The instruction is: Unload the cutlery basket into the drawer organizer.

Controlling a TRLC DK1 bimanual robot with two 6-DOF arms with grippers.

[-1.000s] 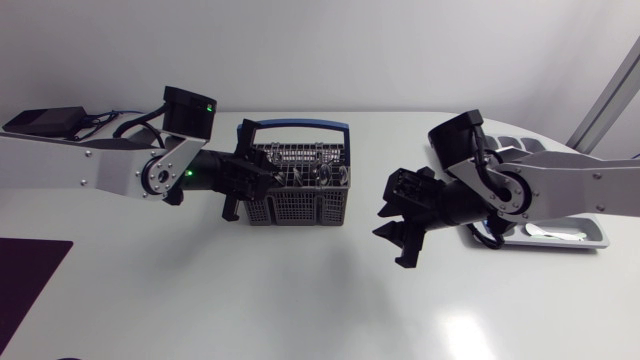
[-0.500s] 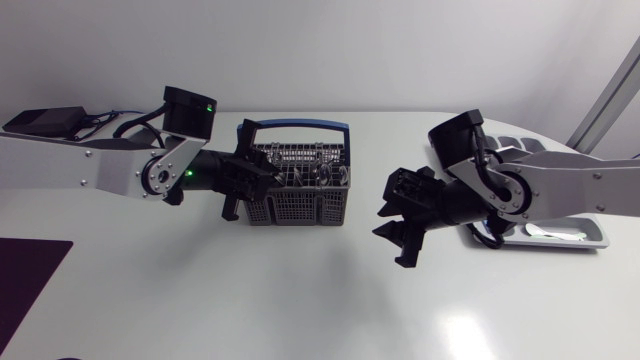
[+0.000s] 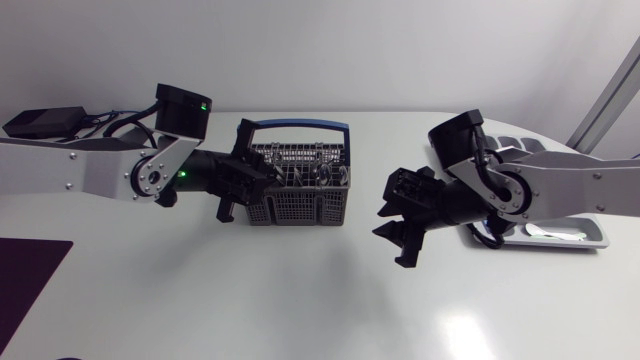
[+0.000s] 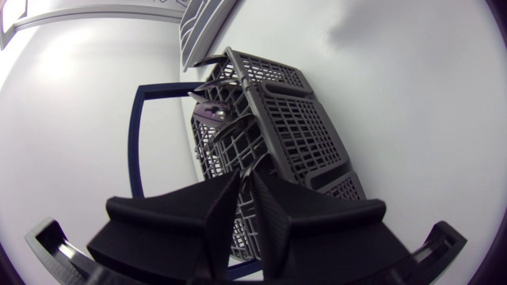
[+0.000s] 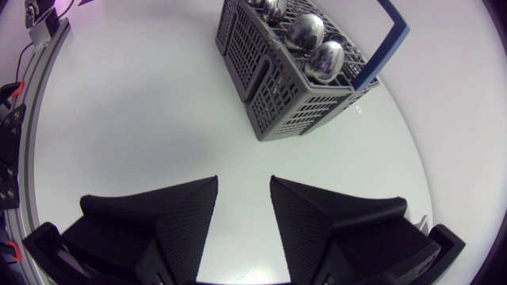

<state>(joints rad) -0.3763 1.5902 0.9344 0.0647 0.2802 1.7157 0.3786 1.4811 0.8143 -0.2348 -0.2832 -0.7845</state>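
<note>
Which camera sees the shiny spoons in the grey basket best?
The right wrist view: the shiny round metal spoons stand clear in the grey mesh basket. The head view shows a dark tangle; the left wrist view, dim pieces.

We see a dark grey plastic cutlery basket (image 3: pixel 305 205), grid-patterned, with a blue handle (image 3: pixel 300 125), on the plain white table (image 3: pixel 250 300). Its metal spoons (image 5: pixel 317 51) gleam silver; our right fingers (image 5: pixel 186 218) are matte black.

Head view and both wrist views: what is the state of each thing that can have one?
cutlery basket: upright on the table, loaded with cutlery.
spoons: standing in the basket, bowls up.
left gripper: at the basket's end; grip cannot be told.
right gripper: open, empty, above bare table.
drawer organizer: partly hidden by the right arm, one pale utensil inside.
</note>
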